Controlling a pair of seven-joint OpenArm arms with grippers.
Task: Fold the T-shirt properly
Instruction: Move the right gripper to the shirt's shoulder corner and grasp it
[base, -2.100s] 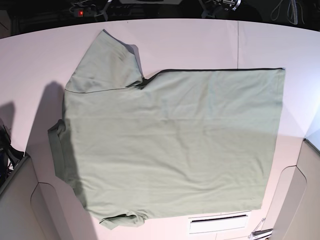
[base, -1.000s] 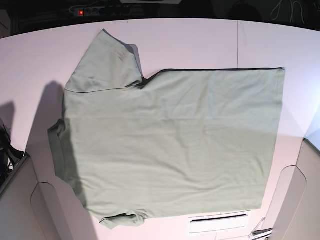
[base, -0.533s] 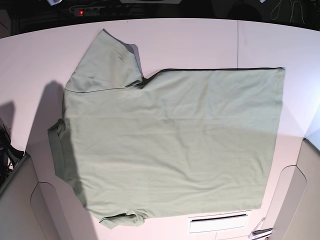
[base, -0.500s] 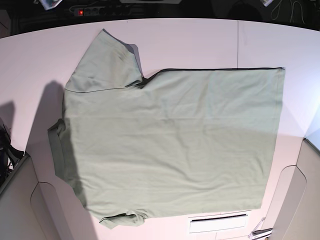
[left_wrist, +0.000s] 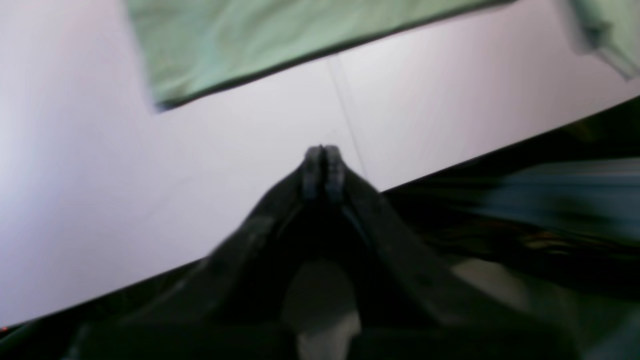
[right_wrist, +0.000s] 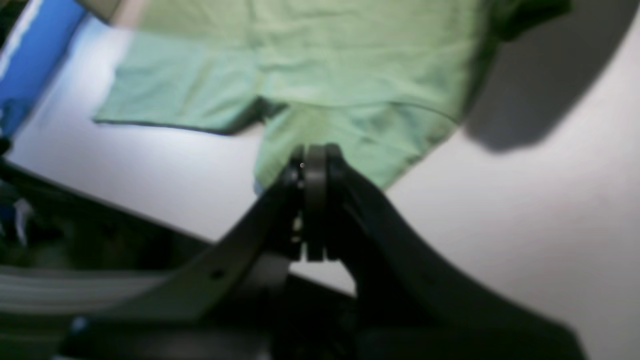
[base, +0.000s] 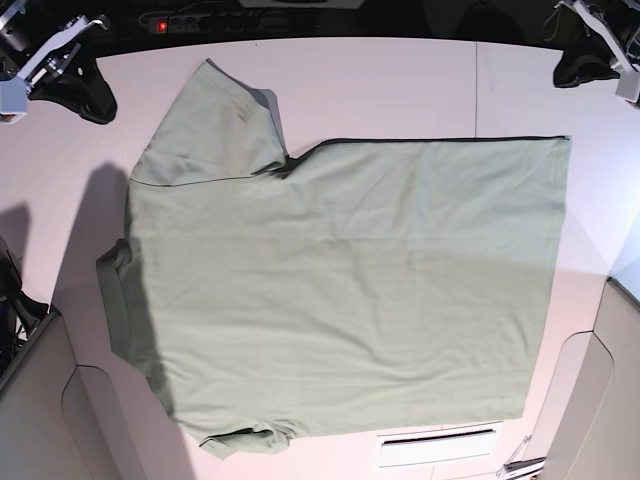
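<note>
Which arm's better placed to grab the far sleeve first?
Right, probably. Its gripper hangs shut near the far sleeve of the T-shirt. The left gripper, also shut, sits above bare table near the hem corner.

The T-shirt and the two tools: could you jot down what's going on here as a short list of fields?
T-shirt: spread flat on the table, unfolded
Collar: at the base view's left edge
Sleeves: one at the far side, one at the near side
Left tool: shut, empty, above bare table beside the shirt's edge
Right tool: shut, empty, near the far sleeve
Contact: neither tool touches the shirt
</note>
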